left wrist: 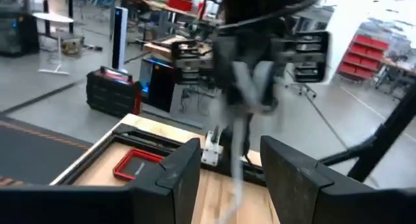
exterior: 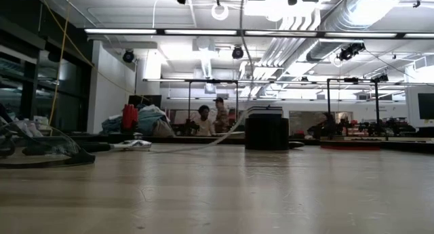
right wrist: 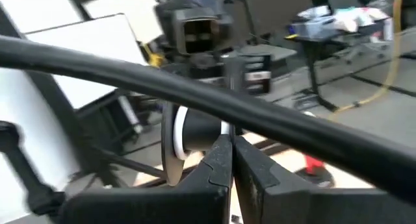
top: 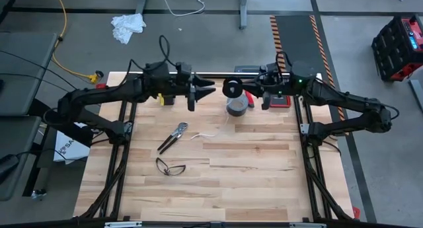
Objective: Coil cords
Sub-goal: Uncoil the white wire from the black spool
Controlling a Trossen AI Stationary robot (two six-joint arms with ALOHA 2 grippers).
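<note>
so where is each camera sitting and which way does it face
High view: above the table, looking straight down; both arms, left gripper open, right gripper shut at the spool.
Low view: at tabletop height, looking level across to the room; only arm parts along the upper edge.
Left wrist view: on the left wrist, facing the right arm; own spread fingers show.
Right wrist view: on the right wrist, facing the left arm; own closed fingers show.
Shared: high and low views both show the grey tape roll.
</note>
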